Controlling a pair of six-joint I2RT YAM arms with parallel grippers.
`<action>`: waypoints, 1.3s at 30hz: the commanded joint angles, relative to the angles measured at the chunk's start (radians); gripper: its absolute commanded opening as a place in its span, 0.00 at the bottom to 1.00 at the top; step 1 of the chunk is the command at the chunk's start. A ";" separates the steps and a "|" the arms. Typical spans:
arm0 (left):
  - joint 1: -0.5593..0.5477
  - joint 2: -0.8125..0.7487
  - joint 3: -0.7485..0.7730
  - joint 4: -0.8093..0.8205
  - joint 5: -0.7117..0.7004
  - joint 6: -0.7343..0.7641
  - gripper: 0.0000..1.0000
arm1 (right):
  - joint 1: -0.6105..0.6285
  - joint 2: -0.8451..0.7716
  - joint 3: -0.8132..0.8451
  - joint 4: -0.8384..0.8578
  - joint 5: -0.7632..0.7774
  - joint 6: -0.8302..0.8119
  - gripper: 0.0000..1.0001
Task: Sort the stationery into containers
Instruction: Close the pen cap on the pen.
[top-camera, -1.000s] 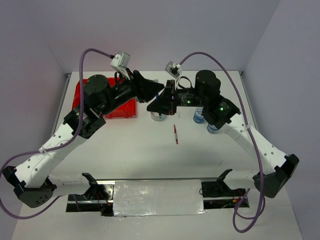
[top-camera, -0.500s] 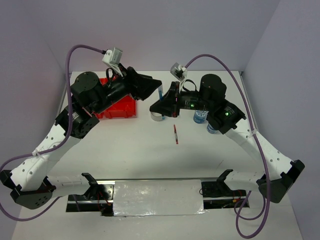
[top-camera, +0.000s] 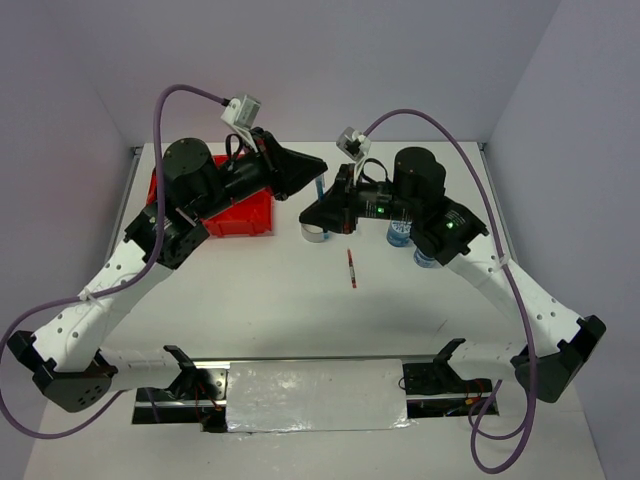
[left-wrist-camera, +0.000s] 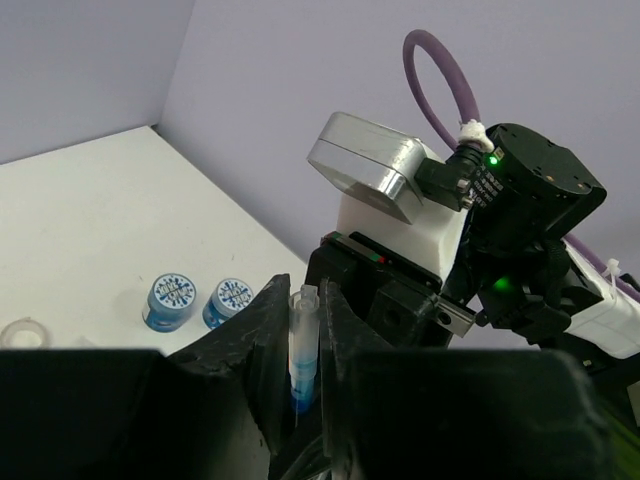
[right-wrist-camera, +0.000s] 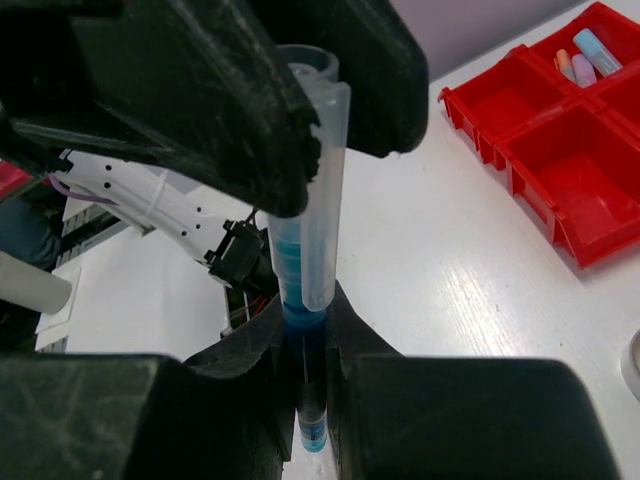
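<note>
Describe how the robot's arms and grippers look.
The left arm and right arm have white links near the base, black joints and motors. The left gripper and right gripper are black and wedge-shaped. Purple cables run to silver cameras. Green lights dot the right arm.

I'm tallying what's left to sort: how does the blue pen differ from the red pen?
The blue pen is off the table, gripped by both the left pincer and right pincer; the red pen lies untouched on it. The blue pen stands roughly upright; the red pen lies flat. Both are thin pens, neither in the red bin.
</note>
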 joint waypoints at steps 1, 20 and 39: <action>-0.005 0.015 0.005 0.030 0.067 -0.018 0.14 | 0.010 0.000 0.063 0.008 0.015 -0.023 0.00; -0.154 -0.014 -0.407 0.105 0.201 -0.123 0.00 | -0.138 0.161 0.489 0.107 -0.025 0.055 0.00; 0.021 -0.007 -0.105 0.039 0.113 -0.021 0.31 | -0.029 0.001 0.098 0.086 -0.096 0.032 0.00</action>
